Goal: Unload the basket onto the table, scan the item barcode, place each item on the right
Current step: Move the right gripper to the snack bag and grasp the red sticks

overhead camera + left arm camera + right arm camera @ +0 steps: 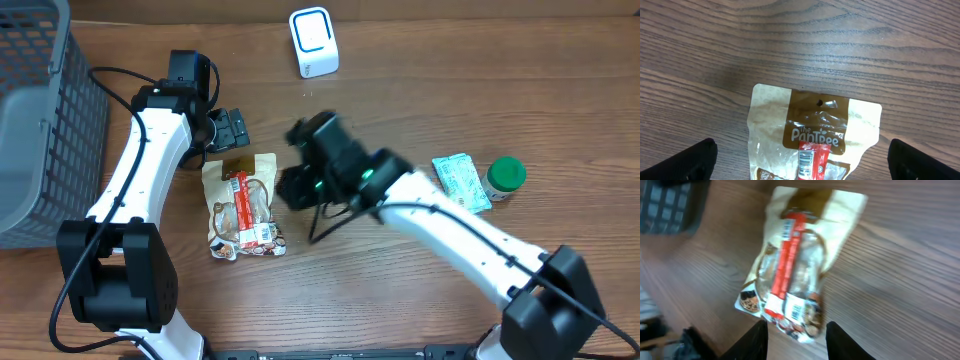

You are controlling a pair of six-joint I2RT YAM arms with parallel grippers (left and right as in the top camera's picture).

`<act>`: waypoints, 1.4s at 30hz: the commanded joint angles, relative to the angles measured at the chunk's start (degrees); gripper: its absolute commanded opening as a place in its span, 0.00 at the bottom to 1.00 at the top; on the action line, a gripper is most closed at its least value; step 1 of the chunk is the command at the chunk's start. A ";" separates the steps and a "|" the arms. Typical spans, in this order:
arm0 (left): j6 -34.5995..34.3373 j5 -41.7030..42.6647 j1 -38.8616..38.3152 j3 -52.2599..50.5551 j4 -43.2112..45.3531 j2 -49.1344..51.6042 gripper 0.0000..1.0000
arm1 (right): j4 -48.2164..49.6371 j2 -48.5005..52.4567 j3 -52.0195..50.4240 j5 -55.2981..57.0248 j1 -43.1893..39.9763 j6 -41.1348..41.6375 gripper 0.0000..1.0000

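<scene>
PanTree snack pouch [812, 135] lies flat on wood table [330, 300], red bar [785, 270] on top (barcode label facing up). Left gripper [228, 128] spread wide at its top edge, empty. Right gripper [796, 342] just beside the pouch, fingers parted, gripping nothing (view blurred). White scanner [313, 42] well apart.

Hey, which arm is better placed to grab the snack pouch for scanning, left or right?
Probably left. The left gripper hangs wide open, straddling the top edge of the snack pouch. The right gripper, beside the pouch, is blurred and only partly open.
</scene>
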 commanded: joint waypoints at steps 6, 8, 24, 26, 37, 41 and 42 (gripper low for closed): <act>1.09 -0.35 -0.11 0.63 0.09 -0.66 1.00 | 8.39 7.61 -0.39 9.81 12.50 1.46 0.37; 1.07 -0.35 -0.11 0.63 0.11 -0.66 1.00 | 9.75 9.86 -0.39 9.88 13.77 1.46 0.37; 1.09 -0.35 -0.11 0.63 0.09 -0.66 1.00 | 11.23 14.01 -0.39 12.15 14.49 1.46 0.40; 1.09 -0.35 -0.11 0.63 0.11 -0.66 1.00 | 11.45 14.34 -0.39 12.17 14.47 1.46 0.38; 1.09 -0.35 -0.11 0.63 0.11 -0.66 0.99 | 14.23 20.52 -0.39 11.37 14.47 1.46 0.37; 1.07 -0.35 -0.11 0.63 0.11 -0.66 1.00 | 13.97 20.94 -0.35 11.23 14.47 1.44 0.17; 1.07 -0.35 -0.11 0.63 0.11 -0.66 1.00 | 13.92 20.87 -0.15 11.23 14.45 1.44 0.11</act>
